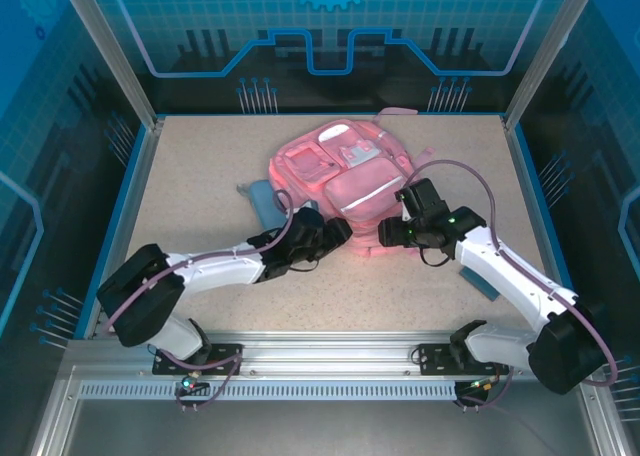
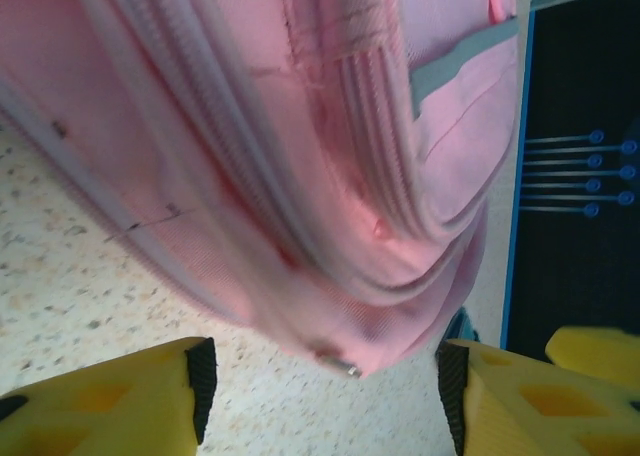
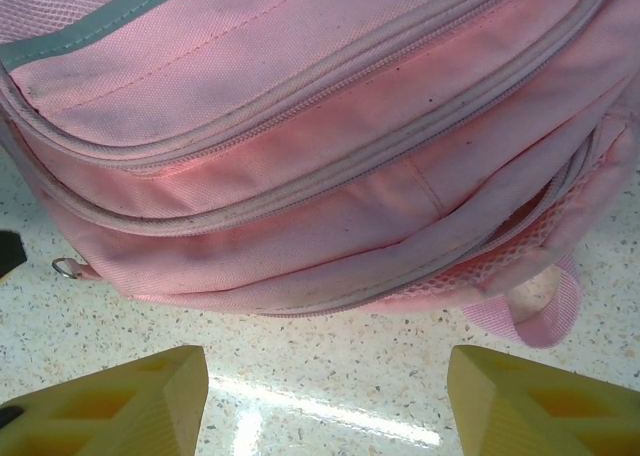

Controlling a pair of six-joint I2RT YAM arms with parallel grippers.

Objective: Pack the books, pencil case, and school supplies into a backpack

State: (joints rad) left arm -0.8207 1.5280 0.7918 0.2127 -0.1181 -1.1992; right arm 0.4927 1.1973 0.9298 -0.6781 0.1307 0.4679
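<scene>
Left claw [image 2: 325,381] and right claw [image 3: 325,391] are both standing apart, gripping nothing, facing the near end of the backpack [image 1: 345,176] mid-table. Its zips are looking closed. The pencil case [image 1: 265,201] is lying outside, just beside it on my left. I'm judging packing not begun. I'm finding no legible writing.

The large pink fabric backpack [image 1: 340,176] lies on the speckled worktop [image 1: 200,156], in the upper middle of the top view. The light blue soft oblong pencil case [image 1: 264,202] lies just left of it. The left tool [image 1: 330,232] sits at the backpack's lower left edge and the right tool [image 1: 393,232] at its lower right edge. A flat blue rectangular piece [image 1: 478,281] lies at lower right, partly under the right arm.
</scene>
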